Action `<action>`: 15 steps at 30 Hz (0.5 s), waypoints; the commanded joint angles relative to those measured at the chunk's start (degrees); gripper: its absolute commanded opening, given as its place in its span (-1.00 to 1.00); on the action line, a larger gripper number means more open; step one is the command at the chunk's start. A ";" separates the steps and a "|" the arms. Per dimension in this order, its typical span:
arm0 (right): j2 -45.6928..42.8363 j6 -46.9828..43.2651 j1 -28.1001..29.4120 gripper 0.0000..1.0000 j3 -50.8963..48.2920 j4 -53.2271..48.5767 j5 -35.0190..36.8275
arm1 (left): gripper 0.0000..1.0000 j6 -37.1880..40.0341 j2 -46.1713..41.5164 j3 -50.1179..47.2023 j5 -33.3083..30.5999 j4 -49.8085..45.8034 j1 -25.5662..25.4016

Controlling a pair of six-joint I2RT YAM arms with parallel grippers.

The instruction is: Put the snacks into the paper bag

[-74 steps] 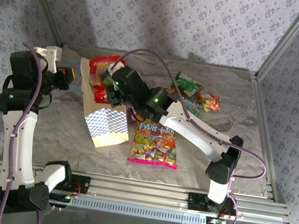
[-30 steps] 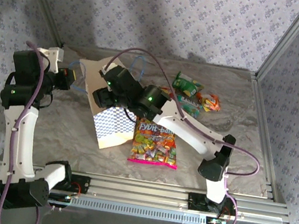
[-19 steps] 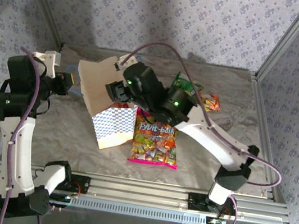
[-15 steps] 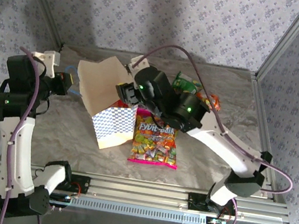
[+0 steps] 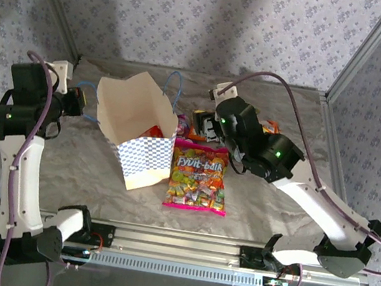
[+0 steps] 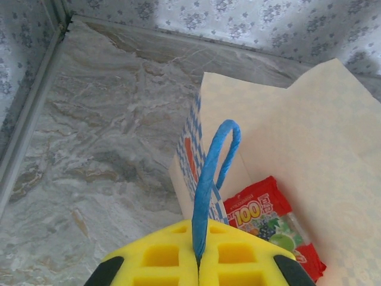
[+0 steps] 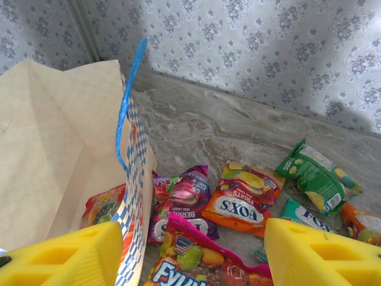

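The left gripper (image 6: 198, 262) has its yellow fingers pressed together on a blue cord handle (image 6: 214, 173) of the tan kraft paper bag with blue-white checkered print (image 5: 138, 106). The bag sits left of the table's middle. Its long axis runs upright from the base to the open mouth at the top, and the mouth gapes upward. Inside it lie a red glossy packet printed "100" (image 6: 268, 220) and an orange-red packet (image 7: 104, 205). The second blue handle (image 7: 128, 101) stands free at the right rim.

Just right of the bag's base the large pink multicoloured candy bag (image 5: 199, 177) lies flat, its long axis running near to far. Beyond it the right gripper (image 7: 190, 253) hangs with its yellow fingers spread wide and nothing between them. On the marbled tabletop (image 5: 86, 163) farther right lie a purple packet (image 7: 184, 199), an orange packet (image 7: 244, 199), a teal packet (image 7: 306, 217) and a green packet (image 7: 315, 176).
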 commanded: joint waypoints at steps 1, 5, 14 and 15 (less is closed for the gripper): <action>-1.12 1.77 -0.96 0.28 -1.99 1.23 -2.32 | -0.94 1.52 2.89 4.23 -3.04 -0.19 0.89; -2.23 2.57 -1.86 0.26 -3.83 1.49 -3.25 | -0.95 2.25 6.58 8.56 -4.19 -0.71 1.28; -5.06 3.90 -4.23 0.25 -7.64 2.06 -4.57 | -0.91 3.60 9.07 9.24 0.90 0.33 1.37; -5.24 3.94 -4.52 0.25 -7.91 2.05 -4.54 | -0.91 3.72 8.89 8.64 1.84 0.89 1.34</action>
